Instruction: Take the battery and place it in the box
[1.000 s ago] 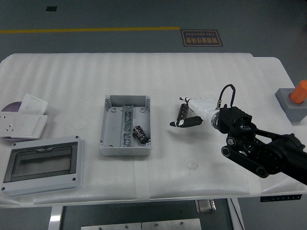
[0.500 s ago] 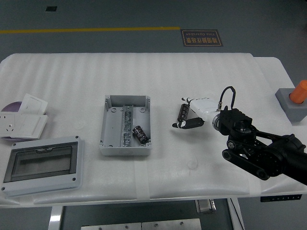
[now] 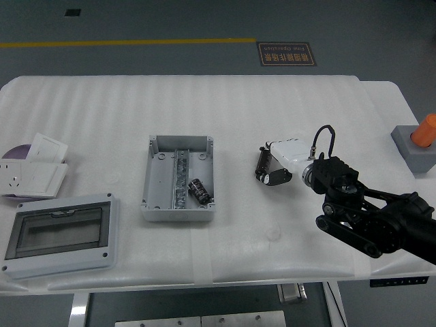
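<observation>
White ribbed foam sheeting covers the table (image 3: 272,116), which stands on a grey workshop floor crossed by a yellow line (image 3: 129,43).

Nearest the camera, at lower left, lies a grey enclosure cover with a clear window (image 3: 60,234). At lower right the robot's black right arm (image 3: 375,221) reaches in over the table, ending in the right hand (image 3: 278,165), whose white body sits at centre right with dark fingers curled toward the table. A battery (image 3: 259,161), a dark cylinder, lies on the foam right against those fingers, well apart from the box; whether the fingers actually grip it cannot be told from this view.

At mid-table sits the open grey box (image 3: 178,178), with a metal rail (image 3: 180,178) running down its middle. A second battery in the box (image 3: 199,190) rests tilted on the floor of its right compartment, near the front wall.

At far left, white wall-socket plates (image 3: 30,174) are stacked beside a purple disc (image 3: 15,152). At the right edge, a grey block carries an orange cylinder (image 3: 424,129).

Beyond the table, a dark floor sign (image 3: 285,53) bears two lines of text, upside down from this side and too small to read.
</observation>
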Tool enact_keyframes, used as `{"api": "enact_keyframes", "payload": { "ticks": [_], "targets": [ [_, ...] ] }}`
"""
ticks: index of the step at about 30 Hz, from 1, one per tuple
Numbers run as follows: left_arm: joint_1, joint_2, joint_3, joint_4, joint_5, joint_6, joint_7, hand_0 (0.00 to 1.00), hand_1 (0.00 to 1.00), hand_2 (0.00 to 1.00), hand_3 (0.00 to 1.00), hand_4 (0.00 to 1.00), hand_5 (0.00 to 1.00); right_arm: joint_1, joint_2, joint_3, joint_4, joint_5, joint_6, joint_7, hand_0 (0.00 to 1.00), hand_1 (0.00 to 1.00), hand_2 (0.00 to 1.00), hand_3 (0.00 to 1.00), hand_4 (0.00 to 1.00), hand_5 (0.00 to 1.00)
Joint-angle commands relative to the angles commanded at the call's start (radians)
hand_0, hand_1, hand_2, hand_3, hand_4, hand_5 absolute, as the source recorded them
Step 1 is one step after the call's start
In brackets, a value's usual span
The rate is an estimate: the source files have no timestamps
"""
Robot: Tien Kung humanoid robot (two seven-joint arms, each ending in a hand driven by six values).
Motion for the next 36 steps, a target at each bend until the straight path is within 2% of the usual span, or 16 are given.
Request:
{"api": "enact_keyframes", "payload": {
  "ticks": [2,3,8,9,20,28,32,36],
  "targets": [
    [-0.001,0.0,0.002,0.0,-0.002,0.001,-0.002,0.641,0.658,0.525,0.565,0.44,0.452,-0.001,0.001,-0.004,-0.003,0.001,-0.007,0.002,0.825,0.764,0.734,0.849,0.754,0.461],
    [-0.001,0.0,0.004,0.0,-0.004,0.001,-0.004,0.641,0.658,0.526,0.566,0.441,0.454,-0.001,0.002,-0.006,-0.005,0.003,-0.011,0.004,0.767,0.731,0.669,0.752,0.676,0.405],
    [-0.001,0.0,0.007,0.0,-0.008,0.005,-0.011,0.641,0.658,0.526,0.566,0.441,0.454,-0.004,0.003,-0.013,-0.011,0.013,-0.025,0.013,0.767,0.731,0.669,0.752,0.676,0.405],
    [-0.001,0.0,0.008,0.0,-0.009,0.006,-0.013,0.64,0.656,0.526,0.566,0.444,0.459,-0.004,0.003,-0.014,-0.012,0.015,-0.029,0.016,0.736,0.689,0.602,0.707,0.521,0.289],
    [-0.002,0.0,0.008,0.001,-0.012,0.015,-0.027,0.637,0.657,0.527,0.566,0.443,0.461,-0.008,0.002,-0.021,-0.014,0.025,-0.07,0.036,0.732,0.678,0.587,0.705,0.512,0.296],
    [-0.001,0.0,0.004,0.001,-0.008,0.019,-0.03,0.633,0.652,0.535,0.569,0.445,0.464,-0.013,-0.002,-0.013,-0.002,0.019,-0.082,0.039,0.682,0.651,0.556,0.693,0.5,0.298],
    [-0.001,0.0,0.0,0.001,-0.005,0.02,-0.03,0.633,0.652,0.535,0.569,0.445,0.464,-0.026,-0.01,0.024,0.049,0.017,-0.091,0.034,0.682,0.651,0.556,0.693,0.5,0.298],
    [0.001,-0.001,-0.008,0.001,0.003,0.018,-0.027,0.628,0.65,0.538,0.57,0.446,0.466,-0.047,-0.01,0.08,0.127,0.051,-0.12,0.037,0.671,0.641,0.548,0.689,0.492,0.305]
  ]
}}
